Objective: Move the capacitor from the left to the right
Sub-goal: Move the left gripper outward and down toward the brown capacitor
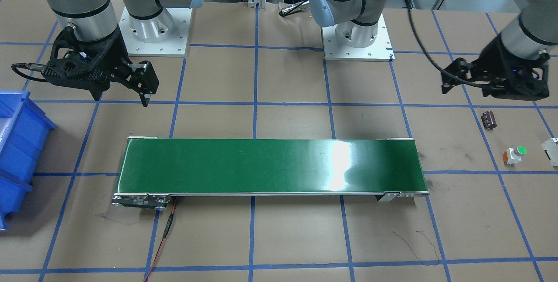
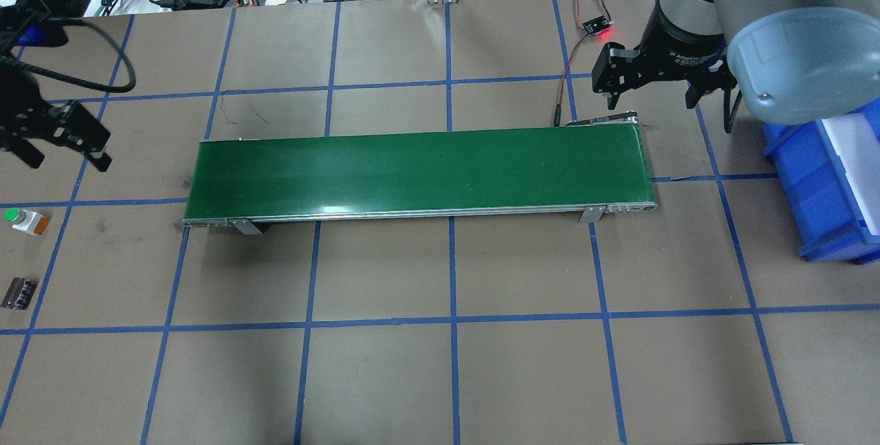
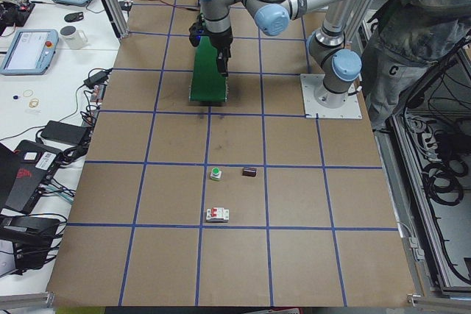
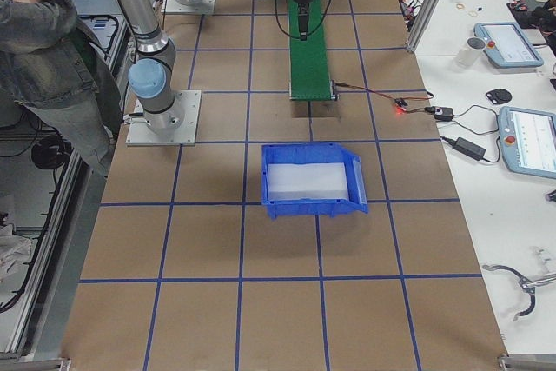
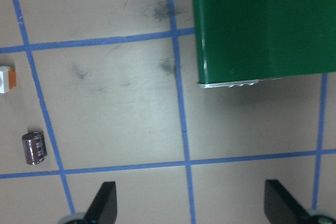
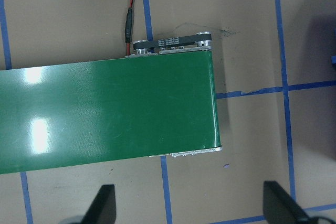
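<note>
Both the left tool (image 5: 191,203) and right tool (image 6: 189,203) gape wide, empty. By the counter's (image 2: 447,376) left edge, the capacitor (image 5: 34,148) may roll if nudged.

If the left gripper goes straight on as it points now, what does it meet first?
The left gripper would probably meet brown paper-covered table; the small dark cylindrical capacitor and green conveyor belt lie aside.

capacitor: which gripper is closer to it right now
Left. The left gripper hangs near the capacitor, off the green belt's left end. The right gripper is at the belt's opposite end, with the whole belt between it and the capacitor.
</note>
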Motion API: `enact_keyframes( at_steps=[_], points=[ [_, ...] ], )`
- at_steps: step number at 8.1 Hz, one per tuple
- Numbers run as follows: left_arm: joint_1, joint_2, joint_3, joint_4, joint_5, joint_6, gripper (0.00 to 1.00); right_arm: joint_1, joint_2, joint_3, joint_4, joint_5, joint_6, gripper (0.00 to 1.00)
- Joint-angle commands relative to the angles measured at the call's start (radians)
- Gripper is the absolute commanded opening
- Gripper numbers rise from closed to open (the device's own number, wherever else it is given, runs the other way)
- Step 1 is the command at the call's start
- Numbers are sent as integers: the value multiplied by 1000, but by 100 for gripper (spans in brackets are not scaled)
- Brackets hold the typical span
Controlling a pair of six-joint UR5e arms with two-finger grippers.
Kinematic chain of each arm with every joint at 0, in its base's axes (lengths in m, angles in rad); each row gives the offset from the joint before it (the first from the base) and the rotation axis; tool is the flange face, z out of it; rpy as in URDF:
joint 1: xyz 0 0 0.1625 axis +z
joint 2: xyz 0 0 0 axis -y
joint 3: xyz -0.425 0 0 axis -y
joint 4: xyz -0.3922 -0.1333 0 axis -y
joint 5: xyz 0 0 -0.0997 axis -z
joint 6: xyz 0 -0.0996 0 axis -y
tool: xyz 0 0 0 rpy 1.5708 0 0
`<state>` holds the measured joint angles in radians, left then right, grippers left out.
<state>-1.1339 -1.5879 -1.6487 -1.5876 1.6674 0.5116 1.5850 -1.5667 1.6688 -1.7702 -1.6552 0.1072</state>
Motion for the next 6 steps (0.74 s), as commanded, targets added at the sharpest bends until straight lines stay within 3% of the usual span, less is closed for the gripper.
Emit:
enact_keyframes(
  at_steps=[1, 3, 6],
  points=[
    [164, -26, -126, 111, 98, 236, 100, 1, -1, 0, 0, 0, 0, 100],
    [215, -72, -203, 283, 158, 393, 100, 0, -1, 0, 0, 0, 0, 100],
    [380, -177, -223, 463, 146, 620, 100, 0, 0, 0, 0, 0, 0, 100]
  ],
)
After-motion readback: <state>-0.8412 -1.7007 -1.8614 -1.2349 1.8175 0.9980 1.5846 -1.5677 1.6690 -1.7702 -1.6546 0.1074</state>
